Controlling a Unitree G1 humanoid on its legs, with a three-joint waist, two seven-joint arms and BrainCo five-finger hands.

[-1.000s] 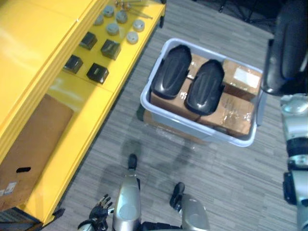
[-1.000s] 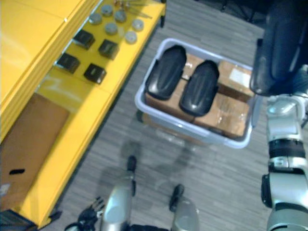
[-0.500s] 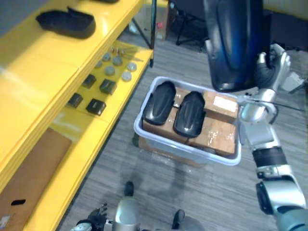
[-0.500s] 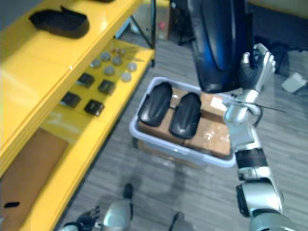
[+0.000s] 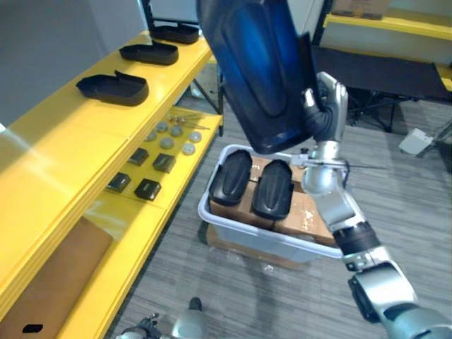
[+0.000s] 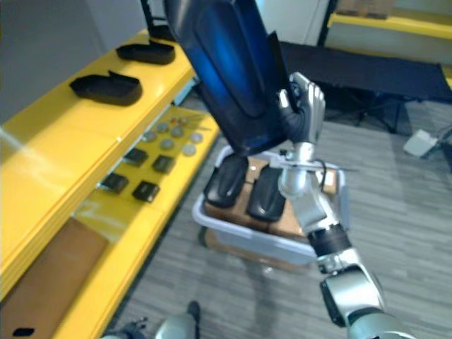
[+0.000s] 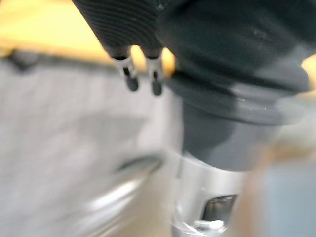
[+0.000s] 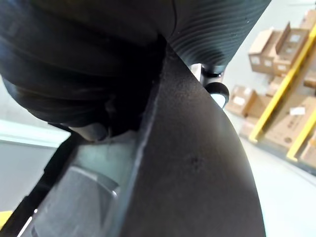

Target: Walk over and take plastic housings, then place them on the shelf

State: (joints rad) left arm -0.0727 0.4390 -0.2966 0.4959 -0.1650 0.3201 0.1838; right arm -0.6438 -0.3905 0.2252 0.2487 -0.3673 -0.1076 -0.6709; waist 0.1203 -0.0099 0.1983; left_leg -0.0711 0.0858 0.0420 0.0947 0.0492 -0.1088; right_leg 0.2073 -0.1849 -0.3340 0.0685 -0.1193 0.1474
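Observation:
My right hand [image 5: 326, 107] is shut on a large black plastic housing [image 5: 258, 70], held high and upright over the bin, close to the yellow shelf [image 5: 49, 152]. In the right wrist view the housing [image 8: 197, 163] lies right against the hand's ribbed cover. Two more black housings [image 5: 229, 176] [image 5: 274, 188] lie side by side in a grey bin [image 5: 236, 227] on the floor. Three housings [image 5: 113, 87] [image 5: 148, 53] [image 5: 176, 32] sit in a row on the shelf's top level. My left hand [image 7: 131, 79] hangs low at my side, its fingers straight.
Cardboard boxes [image 5: 311, 212] fill the bin under the housings. The lower shelf level carries small black boxes [image 5: 147, 188], grey discs [image 5: 169, 141] and a brown cardboard sheet [image 5: 49, 282]. A dark low table [image 5: 381, 70] stands behind the bin.
The camera has tilted up, so the shelf's top level shows. My right hand has raised the housing and carried it left toward the shelf.

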